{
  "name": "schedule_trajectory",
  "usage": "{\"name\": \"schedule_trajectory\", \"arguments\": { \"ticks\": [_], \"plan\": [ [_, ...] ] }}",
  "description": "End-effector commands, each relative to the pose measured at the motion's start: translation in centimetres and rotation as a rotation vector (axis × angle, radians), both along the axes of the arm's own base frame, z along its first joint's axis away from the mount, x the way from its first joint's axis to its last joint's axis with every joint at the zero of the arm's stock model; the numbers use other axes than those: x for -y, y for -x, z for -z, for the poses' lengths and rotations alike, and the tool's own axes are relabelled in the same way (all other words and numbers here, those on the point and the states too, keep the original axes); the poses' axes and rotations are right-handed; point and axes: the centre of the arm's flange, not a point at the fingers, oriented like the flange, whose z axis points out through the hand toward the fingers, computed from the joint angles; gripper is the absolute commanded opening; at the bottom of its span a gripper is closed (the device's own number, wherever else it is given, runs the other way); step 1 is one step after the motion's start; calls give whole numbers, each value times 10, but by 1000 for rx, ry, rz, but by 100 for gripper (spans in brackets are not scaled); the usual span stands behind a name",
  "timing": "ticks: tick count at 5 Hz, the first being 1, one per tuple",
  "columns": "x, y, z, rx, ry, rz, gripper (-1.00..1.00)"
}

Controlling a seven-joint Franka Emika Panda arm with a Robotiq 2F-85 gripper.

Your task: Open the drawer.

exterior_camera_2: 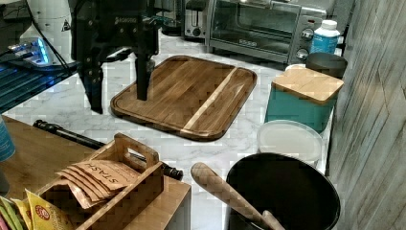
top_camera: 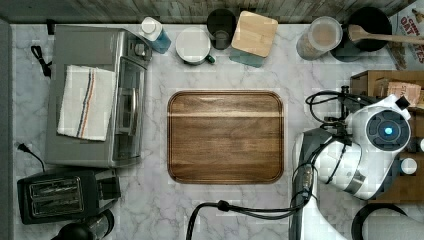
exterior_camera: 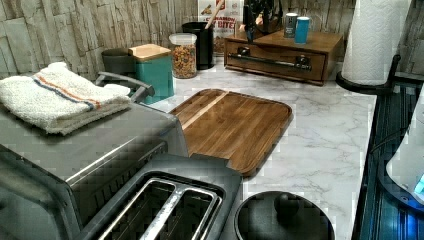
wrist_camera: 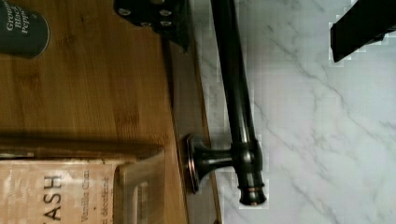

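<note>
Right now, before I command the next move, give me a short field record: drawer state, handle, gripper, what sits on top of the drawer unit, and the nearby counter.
drawer: closed, front flush with its wooden box in the left view
handle: long dark bar on posts, untouched
gripper: open, fingers pointing down, hanging above the counter just ahead of the handle; holding nothing
on top of unit: tea bag caddy, dark pepper tin, blue cup
counter ahead: wooden tray board on marble, nothing on it
</note>
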Motion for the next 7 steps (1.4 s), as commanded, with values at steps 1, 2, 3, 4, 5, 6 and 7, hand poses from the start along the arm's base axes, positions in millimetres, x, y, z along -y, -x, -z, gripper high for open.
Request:
{"name": "schedule_trajectory", "arguments": {
  "ticks": [1,2,3,4,5,6,7],
  "plan": [
    [5,-11,14,-47,22,-104,100],
    [26,-14,28,-72,-1,-96,100],
    [43,-13,44,-82,11,-86,100],
    [58,-8,55,-76,-1,-86,100],
    [58,1,66,-39,22,-66,100],
    [58,1,71,-42,-17,-70,100],
    [50,3,80,-28,-60,-72,100]
  ]
}}
